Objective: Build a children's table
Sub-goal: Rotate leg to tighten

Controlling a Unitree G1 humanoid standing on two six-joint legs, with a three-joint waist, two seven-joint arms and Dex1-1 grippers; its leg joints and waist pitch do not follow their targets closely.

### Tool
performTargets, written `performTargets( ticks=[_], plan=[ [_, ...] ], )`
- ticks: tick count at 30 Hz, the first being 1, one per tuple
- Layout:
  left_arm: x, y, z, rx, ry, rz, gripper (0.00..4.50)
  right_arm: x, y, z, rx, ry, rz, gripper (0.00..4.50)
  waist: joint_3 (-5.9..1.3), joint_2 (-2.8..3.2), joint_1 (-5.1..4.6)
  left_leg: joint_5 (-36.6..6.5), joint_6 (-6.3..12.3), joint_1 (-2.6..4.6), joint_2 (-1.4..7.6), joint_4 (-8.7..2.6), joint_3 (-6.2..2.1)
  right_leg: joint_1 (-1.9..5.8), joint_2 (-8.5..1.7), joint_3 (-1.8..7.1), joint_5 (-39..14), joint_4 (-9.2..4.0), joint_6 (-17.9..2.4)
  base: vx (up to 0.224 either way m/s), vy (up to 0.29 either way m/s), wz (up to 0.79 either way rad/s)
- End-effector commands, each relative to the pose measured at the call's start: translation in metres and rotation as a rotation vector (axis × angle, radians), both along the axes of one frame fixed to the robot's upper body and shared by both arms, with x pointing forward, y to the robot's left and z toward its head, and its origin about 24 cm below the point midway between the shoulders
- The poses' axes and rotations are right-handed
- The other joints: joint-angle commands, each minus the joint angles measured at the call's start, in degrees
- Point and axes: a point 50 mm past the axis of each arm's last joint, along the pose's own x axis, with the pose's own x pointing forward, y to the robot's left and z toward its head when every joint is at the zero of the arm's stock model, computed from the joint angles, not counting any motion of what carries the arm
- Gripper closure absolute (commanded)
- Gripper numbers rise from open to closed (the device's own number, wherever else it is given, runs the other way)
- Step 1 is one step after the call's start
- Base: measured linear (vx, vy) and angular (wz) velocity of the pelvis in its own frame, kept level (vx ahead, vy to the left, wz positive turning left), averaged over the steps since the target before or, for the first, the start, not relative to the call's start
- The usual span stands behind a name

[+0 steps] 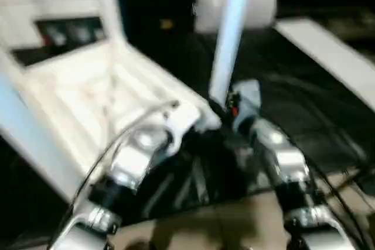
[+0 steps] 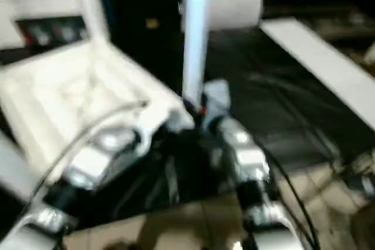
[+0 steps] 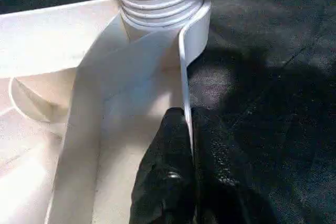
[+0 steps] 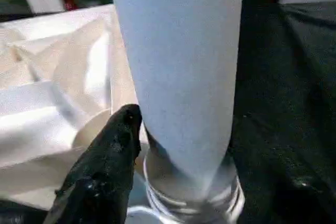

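I had the table top [image 1: 99, 98] lying upside down on the dark mat [image 1: 293, 103], ribbed underside facing up. My left pincer [image 3: 189, 129] was closed on the top's thin rim just beside the near corner socket [image 3: 173, 19], one black finger [image 3: 163, 171] on each side of the edge. A white leg [image 1: 228, 33] stood upright in that socket, its threaded end showing. My right pincer [image 4: 157, 145] was at the leg's base, one finger [image 4: 105, 166] against it; I couldn't tell how tightly it gripped.
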Motion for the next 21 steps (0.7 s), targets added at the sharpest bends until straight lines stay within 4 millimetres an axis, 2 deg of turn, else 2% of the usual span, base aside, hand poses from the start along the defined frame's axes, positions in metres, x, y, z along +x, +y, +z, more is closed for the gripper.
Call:
performTargets(
  ticks=[1,2,3,4,5,6,9,11,14,15,16,19,21],
  plan=[
    [0.001,-0.001,0.007,0.012,-0.058,-0.066,4.5,-0.006,-0.002,-0.002,-0.005,-0.022,0.07,1.42,-4.48,-0.6,0.83,-3.65,0.1,-0.75,2.38,-3.96,-0.71,2.19,-3.01,3.27,-30.56,-7.97,-3.09,0.103,-0.045,-0.09],
    [0.001,0.002,0.006,0.017,-0.059,-0.071,4.5,-0.007,-0.006,-0.001,-0.011,-0.034,0.077,1.42,-5.3,0.06,1.08,0.93,1.36,0.12,2.86,-3.62,-0.23,1.59,-1.7,3.46,-12.13,-6.02,-6.96,0.061,-0.022,0.08],
    [0.001,0.005,0.006,0.016,-0.06,-0.083,4.5,-0.009,-0.011,0.0,-0.015,-0.05,0.102,1.34,-5.16,0.24,0.71,2.22,2.85,-0.74,2.67,-3.68,0.1,1.83,-0.73,3.46,0.24,-4.85,-10.5,0.061,-0.022,0.08],
    [0.0,0.009,0.006,0.017,-0.056,-0.093,4.5,-0.012,-0.017,0.002,-0.023,-0.068,0.13,1.21,-5.23,0.35,0.53,2.3,2.75,-1.34,2.42,-3.54,0.22,2.25,-0.35,3.38,3.8,-4.28,-11.43,0.068,0.011,-0.03],
    [0.0,0.009,0.006,0.017,-0.056,-0.093,4.5,-0.012,-0.017,0.002,-0.023,-0.068,0.13,1.07,-5.54,0.47,0.84,1.32,2.92,-0.75,2.33,-3.34,0.52,2.01,-0.19,3.41,5.88,-4.33,-12.14,0.053,0.012,-0.07],
    [-0.001,0.012,0.005,0.022,-0.062,-0.124,4.5,-0.015,-0.023,0.004,-0.029,-0.08,0.156,1.0,-5.6,0.33,0.86,0.12,4.72,-0.73,2.24,-3.25,0.81,2.27,-0.49,3.45,8.45,-4.29,-14.26,0.053,0.012,-0.07],
    [-0.006,0.021,0.004,0.027,-0.059,-0.208,4.5,-0.021,-0.041,0.011,-0.059,-0.102,0.248,0.77,-5.41,0.35,1.03,-1.8,5.57,-0.76,2.48,-3.36,0.94,2.46,-0.62,3.45,6.46,-4.54,-14.46,0.0,0.0,0.0],
    [-0.007,0.024,0.003,0.033,-0.052,-0.226,4.5,-0.022,-0.045,0.012,-0.071,-0.104,0.272,0.54,-5.14,0.29,0.96,-4.51,4.92,-0.59,2.63,-3.59,1.14,2.31,-0.68,3.56,1.9,-4.92,-14.08,0.0,0.0,0.0],
    [-0.014,0.032,0.001,0.027,-0.037,-0.34,4.5,-0.025,-0.057,0.017,-0.124,-0.115,0.357,0.54,-4.89,0.21,1.11,-7.78,3.9,-0.37,2.83,-3.9,1.23,2.15,-1.03,3.73,-5.52,-5.67,-12.73,0.0,0.0,0.0],
    [-0.016,0.033,0.001,0.02,-0.037,-0.367,4.5,-0.026,-0.059,0.018,-0.138,-0.117,0.373,0.54,-4.8,0.2,1.18,-8.58,3.43,-0.19,2.93,-3.98,1.32,1.87,-0.92,3.85,-7.18,-5.85,-12.39,0.0,0.0,0.0],
    [-0.018,0.037,0.0,0.027,-0.025,-0.413,4.5,-0.027,-0.061,0.02,-0.147,-0.118,0.424,0.54,-4.9,-0.1,1.2,-8.63,3.31,-0.09,3.0,-3.95,1.4,1.84,-0.92,3.93,-7.41,-5.82,-12.36,0.0,0.0,0.0],
    [-0.021,0.041,-0.002,0.047,-0.016,-0.476,4.5,-0.028,-0.062,0.024,-0.148,-0.121,0.483,0.54,-4.86,0.24,1.63,-9.47,3.13,0.05,3.12,-4.1,1.44,1.6,-0.91,4.07,-8.21,-5.73,-12.28,0.0,0.0,0.0],
    [-0.024,0.045,0.0,0.036,0.007,-0.53,4.5,-0.031,-0.062,0.027,-0.132,-0.112,0.567,0.54,-4.95,0.1,1.63,-9.66,3.05,0.0,3.13,-4.11,1.47,1.67,-0.87,4.08,-7.77,-5.57,-12.46,0.0,0.0,0.0]
  ],
)
